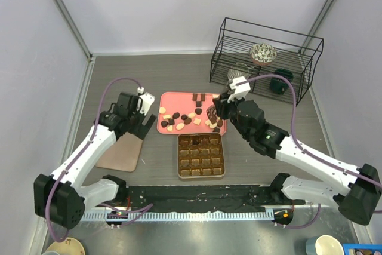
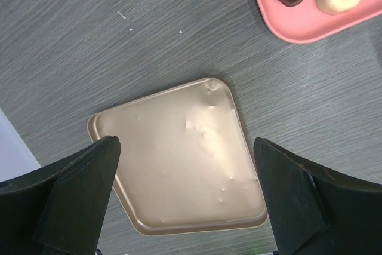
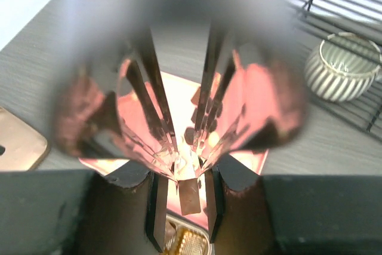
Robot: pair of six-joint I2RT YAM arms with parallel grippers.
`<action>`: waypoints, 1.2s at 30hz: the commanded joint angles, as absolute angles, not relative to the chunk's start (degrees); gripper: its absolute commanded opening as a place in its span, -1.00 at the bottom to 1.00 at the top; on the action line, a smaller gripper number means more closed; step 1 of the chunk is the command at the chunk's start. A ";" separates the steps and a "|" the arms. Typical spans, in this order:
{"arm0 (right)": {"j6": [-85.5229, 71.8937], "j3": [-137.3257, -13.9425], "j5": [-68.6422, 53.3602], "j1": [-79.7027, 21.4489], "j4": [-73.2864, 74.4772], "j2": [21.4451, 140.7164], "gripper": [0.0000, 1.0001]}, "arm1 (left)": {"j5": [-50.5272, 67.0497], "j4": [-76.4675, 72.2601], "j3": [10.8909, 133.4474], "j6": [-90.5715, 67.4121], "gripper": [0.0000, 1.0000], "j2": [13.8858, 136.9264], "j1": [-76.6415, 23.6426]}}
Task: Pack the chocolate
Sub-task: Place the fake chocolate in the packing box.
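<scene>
Top view: most chocolate [image 1: 187,120] is seen loose on the pink tray [image 1: 179,103]; the gridded box [image 1: 202,175] is mostly unfilled. Left wrist: left fingers [image 2: 77,177] are held spread over a gold lid [image 2: 179,165]. Right wrist: right fingers [image 3: 156,207] are narrowed about a shiny metal tongs-like tool; it is held. Packing is judged barely begun.

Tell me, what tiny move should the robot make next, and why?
Probably ease the right gripper down so its shiny metal tongs-like tool closes round one chocolate on the pink tray. The tool seems poised over that tray, and many cells of the gold box look empty.
</scene>
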State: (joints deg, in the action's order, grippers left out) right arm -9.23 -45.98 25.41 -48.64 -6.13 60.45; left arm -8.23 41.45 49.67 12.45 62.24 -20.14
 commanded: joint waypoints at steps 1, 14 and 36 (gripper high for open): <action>-13.62 -43.25 25.49 -48.87 -0.71 55.55 -0.61 | -7.03 37.88 52.03 11.43 0.99 64.42 -19.95; -15.29 -39.20 23.99 -50.54 -2.19 53.17 -0.59 | -8.17 38.93 52.21 11.07 0.99 63.46 -19.95; -10.29 -44.11 31.20 -53.88 -1.49 55.72 -0.14 | -6.06 41.04 50.01 11.51 0.99 59.33 -19.95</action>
